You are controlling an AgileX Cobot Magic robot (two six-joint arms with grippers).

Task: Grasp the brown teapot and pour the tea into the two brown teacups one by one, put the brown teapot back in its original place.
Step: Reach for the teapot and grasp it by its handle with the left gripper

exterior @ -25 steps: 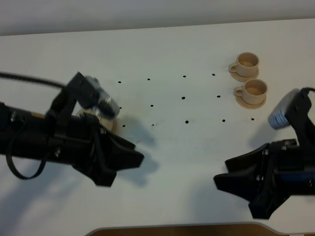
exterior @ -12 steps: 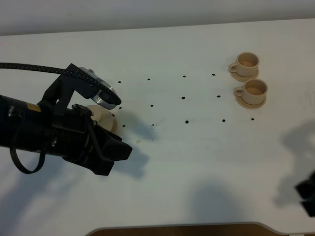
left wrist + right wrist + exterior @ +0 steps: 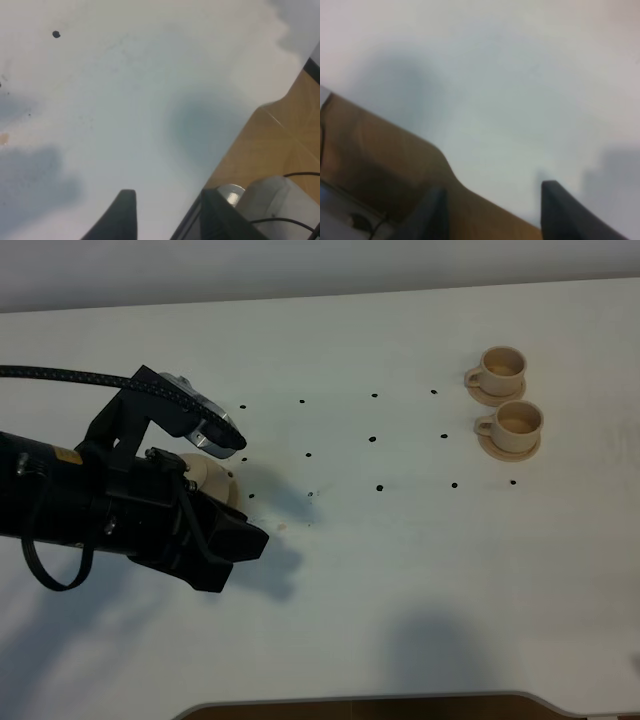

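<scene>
Two brown teacups (image 3: 519,420) on saucers (image 3: 505,451), left end effector (image 3: 167,196) spread

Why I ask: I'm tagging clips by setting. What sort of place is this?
Probably a robotics lab bench rather than a home or café: a plain white table marked with a grid of black dots, a black robot arm over it, and two teacups on saucers set out like test props.

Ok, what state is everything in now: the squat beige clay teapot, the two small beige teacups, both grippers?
Beige clay teapot: on the table, mostly hidden under the left arm, not gripped.
Rear beige teacup: upright on its saucer, fill unclear.
Front beige teacup: upright on its saucer, fill unclear.
Left gripper: open, empty.
Right gripper: open, empty.
</scene>
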